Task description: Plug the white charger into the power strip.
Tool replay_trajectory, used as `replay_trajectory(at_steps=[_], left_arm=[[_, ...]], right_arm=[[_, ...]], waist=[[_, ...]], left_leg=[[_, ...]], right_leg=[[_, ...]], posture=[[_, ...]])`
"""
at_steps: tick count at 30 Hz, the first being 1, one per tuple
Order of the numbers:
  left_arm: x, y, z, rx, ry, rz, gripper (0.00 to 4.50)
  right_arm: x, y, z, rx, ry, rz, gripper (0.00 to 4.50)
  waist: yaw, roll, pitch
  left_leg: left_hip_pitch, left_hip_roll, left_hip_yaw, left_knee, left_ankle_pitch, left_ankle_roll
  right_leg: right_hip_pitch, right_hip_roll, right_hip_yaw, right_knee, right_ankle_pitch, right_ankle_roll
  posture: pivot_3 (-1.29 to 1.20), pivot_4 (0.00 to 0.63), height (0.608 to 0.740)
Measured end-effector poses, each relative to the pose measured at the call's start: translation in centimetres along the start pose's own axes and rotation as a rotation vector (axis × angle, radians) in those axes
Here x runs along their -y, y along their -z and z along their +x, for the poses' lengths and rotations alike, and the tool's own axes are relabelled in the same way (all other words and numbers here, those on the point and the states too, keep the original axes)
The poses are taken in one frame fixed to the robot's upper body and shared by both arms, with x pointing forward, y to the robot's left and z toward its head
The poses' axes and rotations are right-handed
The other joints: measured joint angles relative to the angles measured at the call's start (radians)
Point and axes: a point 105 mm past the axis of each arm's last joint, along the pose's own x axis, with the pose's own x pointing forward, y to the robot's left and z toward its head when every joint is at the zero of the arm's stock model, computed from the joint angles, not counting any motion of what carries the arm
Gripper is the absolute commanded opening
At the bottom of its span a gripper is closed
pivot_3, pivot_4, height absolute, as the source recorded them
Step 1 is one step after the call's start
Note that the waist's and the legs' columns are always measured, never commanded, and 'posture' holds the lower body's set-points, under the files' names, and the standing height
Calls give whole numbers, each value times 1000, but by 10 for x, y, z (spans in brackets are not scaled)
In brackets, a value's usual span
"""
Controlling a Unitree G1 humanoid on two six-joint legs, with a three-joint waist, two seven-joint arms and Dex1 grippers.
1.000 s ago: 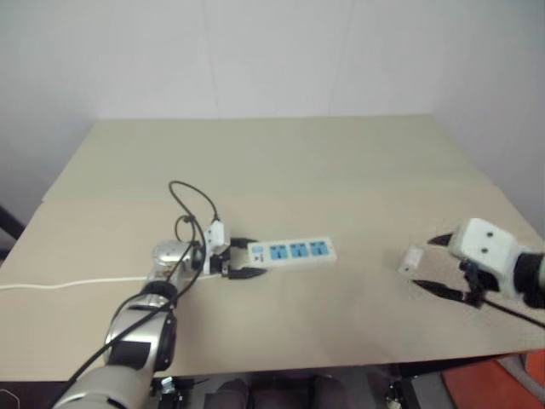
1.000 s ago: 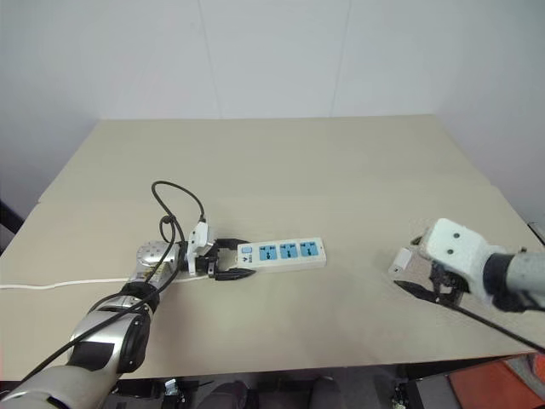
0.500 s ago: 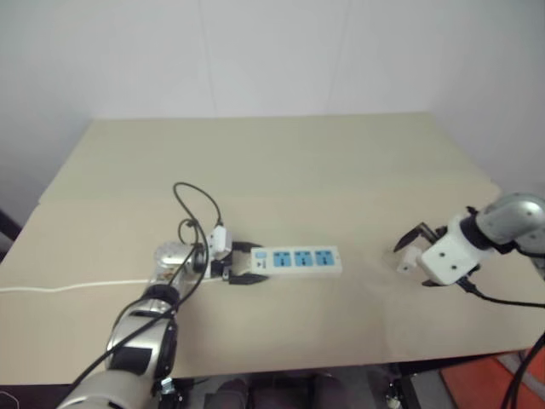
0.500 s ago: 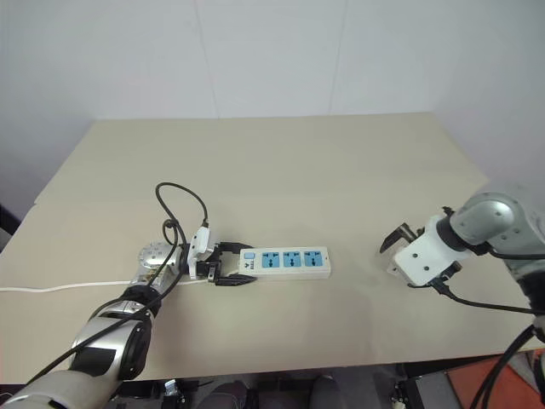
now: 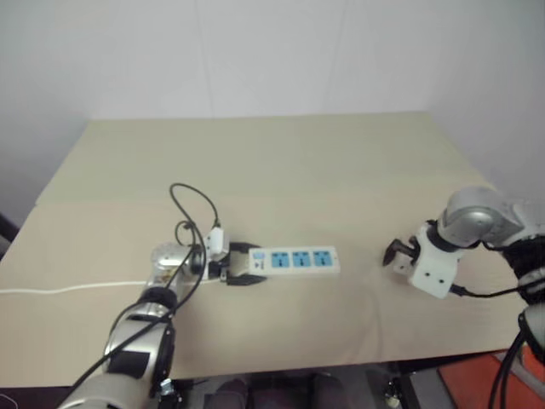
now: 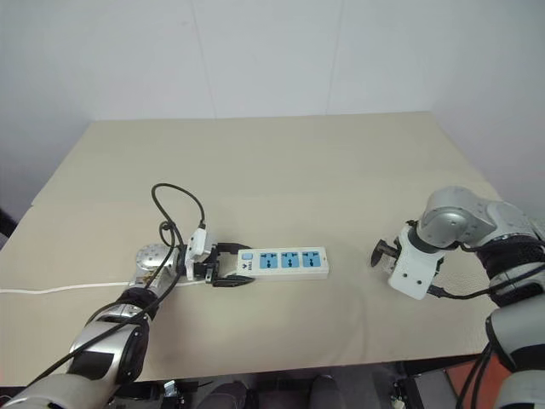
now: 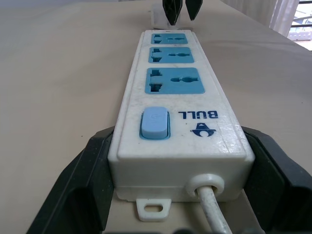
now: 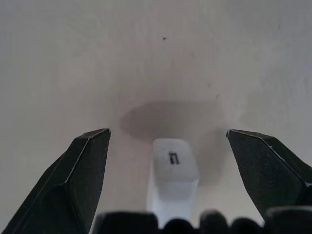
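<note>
The power strip [image 5: 298, 259] lies flat in the middle of the table, a long white bar with three blue sockets. My left gripper [image 5: 249, 262] is shut on its switch end, one black finger on each side [image 7: 73, 195]. Over at the right, my right gripper [image 5: 398, 254] points down at the table with its fingers wide open. In the right wrist view the small white charger [image 8: 174, 165] lies on the table between those open fingers [image 8: 83, 165], touching neither. The charger [image 7: 157, 18] also shows far off beyond the strip's other end.
The strip's thin white cord [image 5: 68, 287] runs left across the beige table [image 5: 281, 162] to its edge. A black cable loop [image 5: 192, 200] rises behind my left wrist. The table's front edge is close to both arms, and an orange object [image 5: 477, 383] lies below it at the right.
My right gripper has rolled over from level to pointing down and has sunk over the charger, which now sits between its fingers. The left gripper and strip have shifted slightly toward the front.
</note>
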Motion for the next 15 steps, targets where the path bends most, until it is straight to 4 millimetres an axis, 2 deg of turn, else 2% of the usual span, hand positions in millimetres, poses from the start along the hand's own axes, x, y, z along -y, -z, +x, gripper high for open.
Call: replay_trajectory(at_steps=[15], left_arm=[[0,0,0,-3,2,-8,3267]], right_arm=[[0,13,5,-31,-37,-34,4500]], waist=[[-1,0,0]], left_leg=[[0,0,0,0,0,0]], right_leg=[[-1,0,1,1,0,0]], posture=[[0,150,740]])
